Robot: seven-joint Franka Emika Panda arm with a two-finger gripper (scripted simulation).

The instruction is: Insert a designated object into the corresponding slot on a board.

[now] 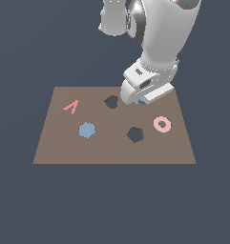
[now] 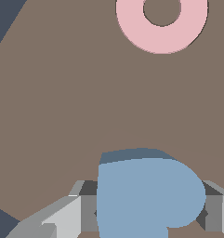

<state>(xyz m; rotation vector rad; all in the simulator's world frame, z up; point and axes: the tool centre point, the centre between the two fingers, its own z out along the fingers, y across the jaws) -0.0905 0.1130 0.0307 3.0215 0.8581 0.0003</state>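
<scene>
The light-blue heart piece [image 2: 146,195] sits between my gripper's fingers [image 2: 62,218] in the wrist view, and the fingers press against its two sides. In the exterior view only a small blue bit of the heart [image 1: 143,101] shows under my gripper [image 1: 141,99], low over the brown board [image 1: 64,147] near its far edge. The dark heart-shaped slot [image 1: 111,101] lies a short way toward the exterior view's left of the gripper. I cannot tell whether the heart rests on the board or is lifted off it.
A dark pentagon-like hole [image 1: 135,134] is in the board's middle. A light-blue hexagon piece [image 1: 87,129] and a red angular piece [image 1: 71,106] lie on the exterior view's left. A pink ring [image 1: 162,124] lies on the right, and it also shows in the wrist view [image 2: 161,25].
</scene>
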